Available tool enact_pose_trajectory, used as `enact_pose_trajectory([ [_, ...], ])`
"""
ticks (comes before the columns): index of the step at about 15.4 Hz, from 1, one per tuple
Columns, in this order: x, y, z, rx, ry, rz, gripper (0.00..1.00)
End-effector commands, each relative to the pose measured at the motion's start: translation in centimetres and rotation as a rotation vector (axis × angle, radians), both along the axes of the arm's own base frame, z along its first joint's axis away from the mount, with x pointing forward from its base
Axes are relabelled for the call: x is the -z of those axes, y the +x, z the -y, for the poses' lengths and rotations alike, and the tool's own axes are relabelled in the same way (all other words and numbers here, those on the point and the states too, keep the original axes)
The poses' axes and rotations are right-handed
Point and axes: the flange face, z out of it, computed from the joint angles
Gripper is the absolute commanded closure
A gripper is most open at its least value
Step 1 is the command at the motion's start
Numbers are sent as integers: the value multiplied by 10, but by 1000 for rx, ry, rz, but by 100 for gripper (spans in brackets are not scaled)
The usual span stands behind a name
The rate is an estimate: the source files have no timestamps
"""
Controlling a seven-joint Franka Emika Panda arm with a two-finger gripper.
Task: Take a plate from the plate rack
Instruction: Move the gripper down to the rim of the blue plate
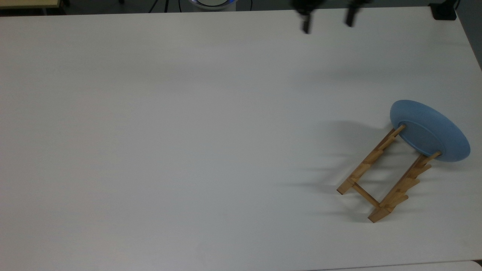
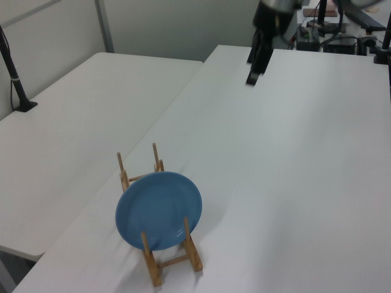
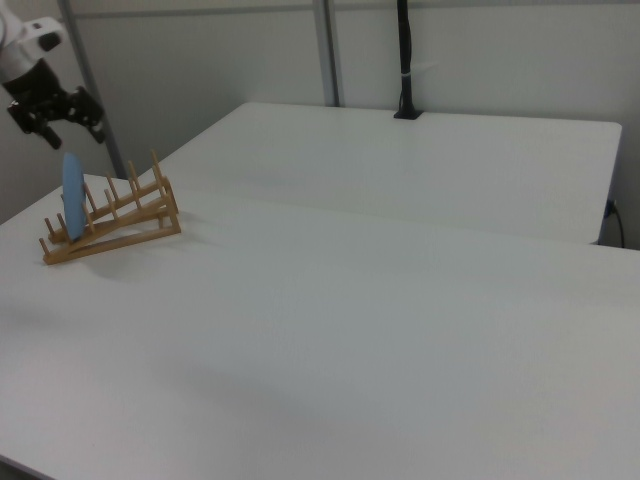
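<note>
The blue plate (image 1: 429, 130) is stood on its edge in the wooden rack (image 1: 380, 177) on the white table (image 1: 188, 131). The gripper (image 1: 327, 23) is held high with its fingers apart, well away from the plate.

Top view: mounted overhead, aimed almost straight down at the white table (image 1: 188, 131); far table edge along the frame's top, plate rack (image 1: 380, 180) near the top view's right edge.

Left view: raised, oblique, aimed along the table's length from the rack end; plate rack (image 2: 156, 244) close in the foreground, gripper (image 2: 256, 64) far off near the frame's top.

Right view: lower, oblique, set farther back, aimed across the table (image 3: 350, 320) toward a partition wall (image 3: 250, 60); plate rack (image 3: 110, 225) small at the right view's left.

Shared by all three: the rack with the plate (image 1: 429, 131) and the surrounding table surface.
</note>
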Motion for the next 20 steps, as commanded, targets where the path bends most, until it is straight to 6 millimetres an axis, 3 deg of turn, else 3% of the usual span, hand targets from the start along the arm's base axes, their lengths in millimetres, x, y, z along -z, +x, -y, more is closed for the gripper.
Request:
enact_pose_trajectory([
  [1,18,0,-67,26,-26,110,0],
  [5,53,13,-126,141,95,284,1],
  [9,103,11,-163,207,78,392,1],
  [13,124,3,-201,218,140,420,2],
  [16,137,-5,-221,212,143,463,3],
  [20,158,1,-233,230,141,561,5],
])
